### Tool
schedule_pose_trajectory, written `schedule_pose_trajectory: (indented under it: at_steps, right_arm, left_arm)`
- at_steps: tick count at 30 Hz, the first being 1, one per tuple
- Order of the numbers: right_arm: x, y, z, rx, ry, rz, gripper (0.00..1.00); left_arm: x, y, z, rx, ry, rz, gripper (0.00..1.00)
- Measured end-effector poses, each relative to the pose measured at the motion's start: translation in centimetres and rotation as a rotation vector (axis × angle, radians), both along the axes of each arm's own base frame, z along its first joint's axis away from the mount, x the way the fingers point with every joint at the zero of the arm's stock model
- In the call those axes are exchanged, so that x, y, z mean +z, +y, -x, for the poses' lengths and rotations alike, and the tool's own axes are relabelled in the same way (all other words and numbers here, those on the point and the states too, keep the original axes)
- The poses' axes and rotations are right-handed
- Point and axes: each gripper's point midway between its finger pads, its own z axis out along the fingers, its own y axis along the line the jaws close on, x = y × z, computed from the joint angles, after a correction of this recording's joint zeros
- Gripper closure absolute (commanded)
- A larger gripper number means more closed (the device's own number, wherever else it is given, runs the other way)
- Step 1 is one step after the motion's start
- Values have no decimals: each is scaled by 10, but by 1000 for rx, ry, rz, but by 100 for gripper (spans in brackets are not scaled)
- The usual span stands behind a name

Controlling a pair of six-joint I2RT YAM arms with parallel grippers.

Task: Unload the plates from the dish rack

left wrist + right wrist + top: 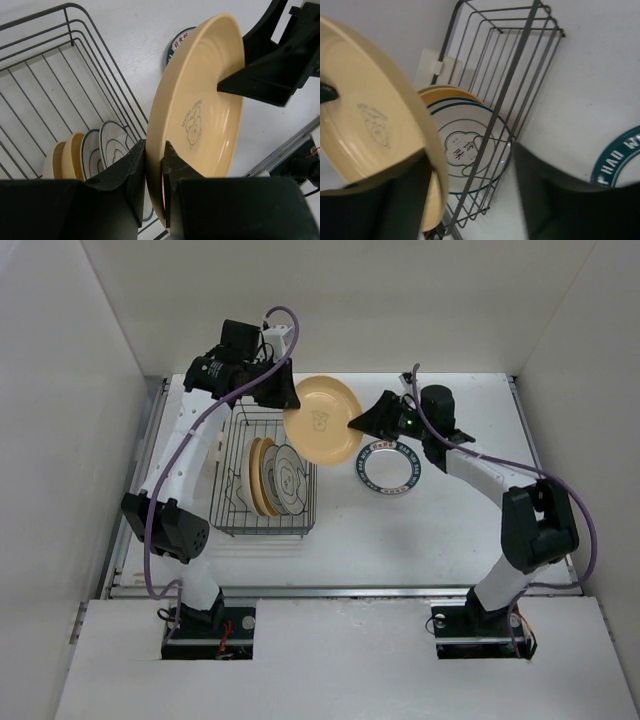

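Note:
My left gripper [284,397] is shut on the rim of a tan-yellow plate [322,420] with a small drawing and holds it up, tilted, just right of the dish rack [228,502]. In the left wrist view its jaws [155,172] pinch the plate's edge [200,115]. My right gripper [358,423] is open and straddles the plate's opposite rim. In the right wrist view [475,200] the plate [365,125] lies against the left finger. Several plates [272,477] stand in the rack, both tan and white with dark rings [467,150].
A white plate with a dark blue lettered rim [388,468] lies flat on the table right of the rack, below the right gripper; it also shows in the right wrist view [620,152]. White walls enclose the table on three sides.

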Motion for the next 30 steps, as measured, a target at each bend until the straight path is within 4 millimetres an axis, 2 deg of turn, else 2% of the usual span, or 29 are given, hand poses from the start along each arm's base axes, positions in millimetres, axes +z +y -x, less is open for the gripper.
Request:
schedule_pose_trajectory:
  at_steps: [2, 3, 4, 5, 6, 7, 8, 10, 11, 13, 15, 17, 19, 24, 27, 30]
  right_arm:
    - [-3, 5, 0, 29, 8, -24, 64]
    - [-3, 8, 1, 48, 12, -37, 79]
    - [-3, 11, 1, 64, 11, -48, 100]
    - [-4, 14, 2, 82, 14, -56, 100]
    - [-8, 16, 3, 91, 28, -60, 100]
    - [-11, 17, 2, 97, 36, -63, 100]
    - [-14, 18, 2, 98, 47, -65, 100]
    - [-18, 18, 1, 93, 65, -69, 100]
    - [-18, 18, 0, 85, 75, -73, 100]
    - [-17, 15, -2, 67, 92, -87, 100]
    - [-18, 5, -9, 18, 117, -102, 100]
    - [-24, -17, -19, -75, 150, -113, 100]
    - [-31, -52, -29, -209, 194, -122, 100]
    - [-44, -170, -45, -641, 286, -95, 100]
    - [-53, -233, -35, -890, 329, -53, 100]
    - [-68, -278, -12, -1095, 393, -16, 100]
  left_arm:
    - [-5, -2, 0, -10, 18, 4, 100]
    - [-8, -2, -1, -10, 28, 3, 100]
    - [-13, -1, -3, -9, 41, -2, 100]
    - [-17, -1, -4, -7, 49, -6, 97]
    - [-22, 1, -7, -2, 57, -19, 88]
    - [-25, 2, -8, 1, 68, -22, 76]
    - [-28, 2, -8, -1, 75, -25, 69]
    - [-31, 2, -7, -8, 80, -36, 44]
    - [-32, 3, -7, -6, 79, -48, 21]
    - [-33, 7, -7, 5, 72, -77, 4]
    - [-31, 14, -10, 39, 58, -119, 0]
    - [-26, 26, -15, 91, 33, -171, 0]
    - [-20, 43, -23, 162, -6, -237, 0]
    - [-19, 89, -26, 309, -36, -439, 0]
    - [-28, 108, -20, 339, -5, -541, 0]
    - [-55, 125, -6, 331, 81, -662, 2]
